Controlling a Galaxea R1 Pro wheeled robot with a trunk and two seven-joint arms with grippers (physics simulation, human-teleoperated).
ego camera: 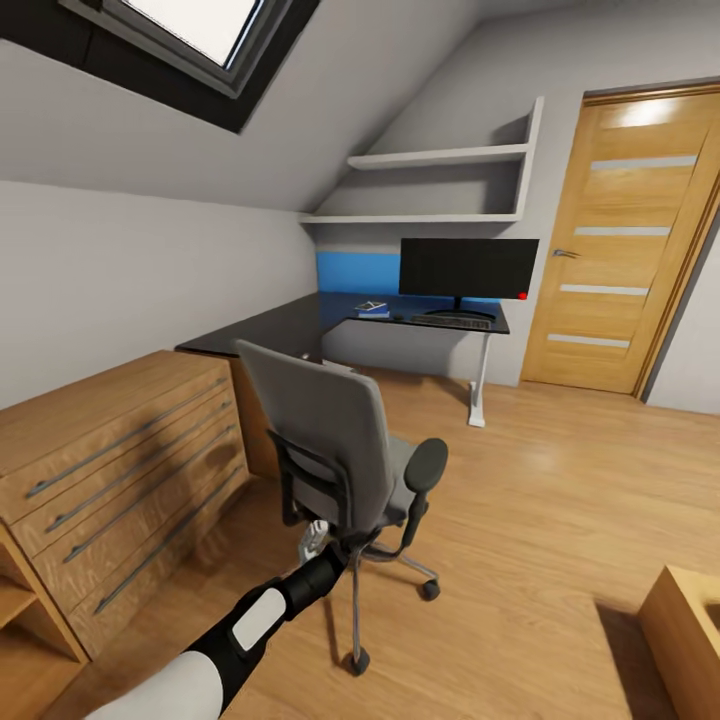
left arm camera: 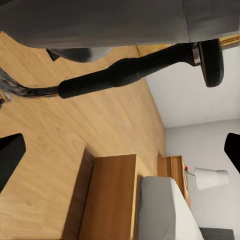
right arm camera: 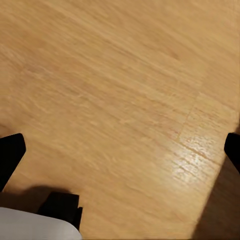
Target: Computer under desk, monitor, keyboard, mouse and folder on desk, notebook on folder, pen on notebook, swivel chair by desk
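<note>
The grey swivel chair [ego camera: 335, 450] stands on the wood floor with its back to me, a short way from the black desk [ego camera: 285, 328]. On the desk, the monitor [ego camera: 468, 268] stands upright with the keyboard [ego camera: 452, 321] in front of it. A small dark mouse [ego camera: 398, 317] and the blue folder [ego camera: 372, 310], with something pale on top, lie to the keyboard's left. The pen is too small to tell and the computer is hidden. My left arm [ego camera: 270, 610] reaches low behind the backrest; the left gripper [left arm camera: 120, 150] is open beneath the black armrest [left arm camera: 130, 72]. My right gripper [right arm camera: 120, 150] hangs open over bare floor.
A wood dresser [ego camera: 110, 470] stands at the left, close beside the chair. An oak door [ego camera: 630, 240] is at the back right, and white shelves [ego camera: 440, 160] hang above the desk. A wooden box corner [ego camera: 690, 620] sits low right. A bed [left arm camera: 160, 210] and a lamp [left arm camera: 210, 177] lie beyond.
</note>
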